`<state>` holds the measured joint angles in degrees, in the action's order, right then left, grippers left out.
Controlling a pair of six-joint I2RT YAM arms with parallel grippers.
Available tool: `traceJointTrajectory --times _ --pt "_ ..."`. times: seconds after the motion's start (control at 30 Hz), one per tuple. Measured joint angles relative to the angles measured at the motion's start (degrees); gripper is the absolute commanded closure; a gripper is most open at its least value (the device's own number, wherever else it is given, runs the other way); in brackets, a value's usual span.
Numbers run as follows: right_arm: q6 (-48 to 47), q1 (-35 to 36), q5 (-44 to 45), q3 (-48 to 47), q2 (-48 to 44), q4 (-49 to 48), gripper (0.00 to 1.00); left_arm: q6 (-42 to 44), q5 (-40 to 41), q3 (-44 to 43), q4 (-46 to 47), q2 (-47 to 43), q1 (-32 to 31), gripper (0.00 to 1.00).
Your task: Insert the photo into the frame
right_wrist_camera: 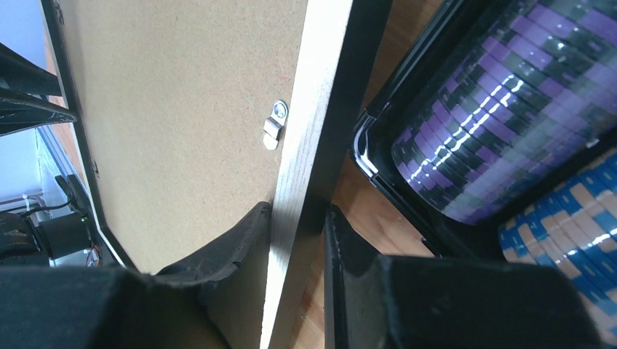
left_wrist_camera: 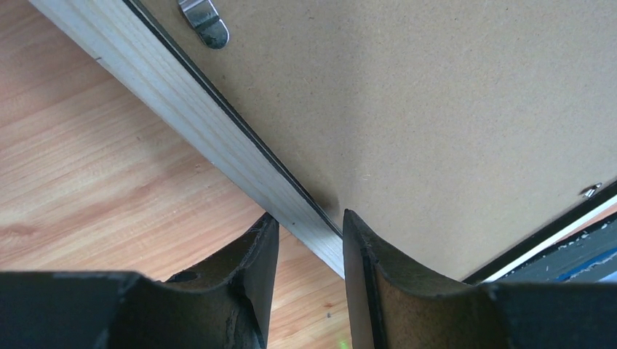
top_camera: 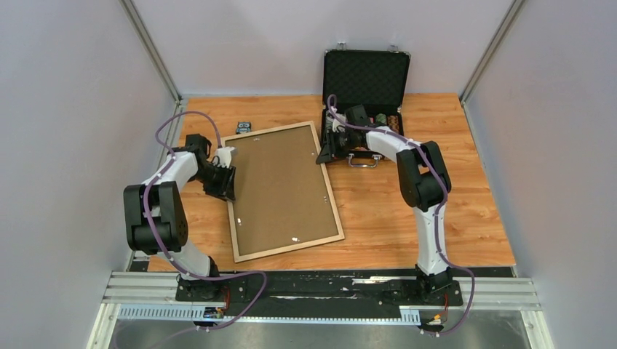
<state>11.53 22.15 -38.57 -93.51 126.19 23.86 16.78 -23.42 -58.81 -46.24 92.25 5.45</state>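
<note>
The frame (top_camera: 291, 249) lies back side up on the table, its light wood rails around a brown hardboard backing (top_camera: 280, 185). The photo is hidden. My left gripper (top_camera: 224, 178) is at the frame's left rail. In the left wrist view its jaws (left_wrist_camera: 309, 240) close across the rail (left_wrist_camera: 174, 94), one finger on the table side and the other against the backing (left_wrist_camera: 436, 109). My right gripper (top_camera: 327, 149) is at the right rail, some way down from the far corner. There its jaws (right_wrist_camera: 298, 225) pinch the rail (right_wrist_camera: 309, 109) between the wood side and the black side.
An open black chip case (top_camera: 366, 76) stands just behind the right gripper, with purple and blue chips (right_wrist_camera: 495, 109) close to the frame's corner. A small dark object (top_camera: 243, 128) sits by the frame's far left corner. Metal turn clips (left_wrist_camera: 204, 22) (right_wrist_camera: 275, 123) sit on the backing, just inside the rails.
</note>
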Motion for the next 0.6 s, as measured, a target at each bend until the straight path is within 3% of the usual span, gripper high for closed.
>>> traceJointTrajectory --times 0.47,0.6 --pt "0.2 1.3 1.2 -0.1 2.1 1.2 0.89 2.3 0.2 0.8 -1.5 -0.3 0.2 0.56" --pt "0.2 2.7 1.5 -0.1 2.1 1.2 0.85 2.2 -3.3 0.8 0.2 -0.9 -0.2 0.56"
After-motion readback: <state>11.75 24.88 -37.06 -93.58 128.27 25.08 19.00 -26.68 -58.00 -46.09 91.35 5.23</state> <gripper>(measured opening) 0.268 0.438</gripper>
